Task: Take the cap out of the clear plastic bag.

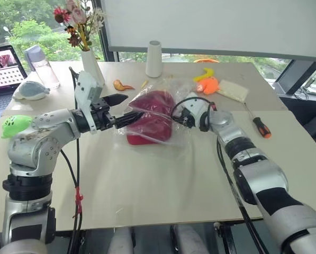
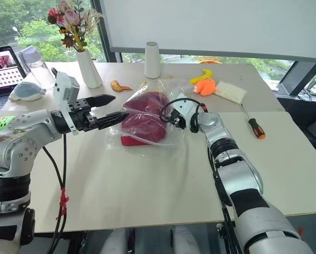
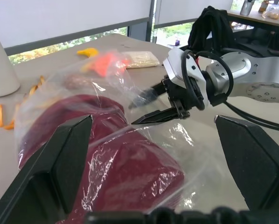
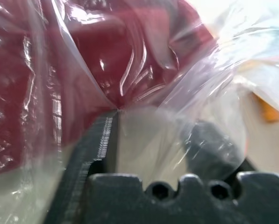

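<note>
left gripper [image 2: 109, 108] spread wide, empty, at bag's left edge | cap [image 2: 145, 118] mid-table, fully inside clear plastic bag [image 2: 165, 138] | right gripper [image 3: 151, 107] parted, film draped over fingers | risk: snagged film drags bag and cap together, cap stays enclosed

Cap [image 1: 153, 123] inside bag [image 1: 174, 135], on table [image 1: 158, 185].

**An office-like test room by big windows**

A wide pale table [image 1: 147, 185] stands before tall windows [image 1: 20, 21] with trees outside. Left of the white flower vase [image 1: 91, 66] sits an open laptop [image 1: 3, 69] and a water bottle [image 1: 41, 66]; well right of it lies a screwdriver [image 1: 261, 127] (odd props, loosely scattered).
</note>
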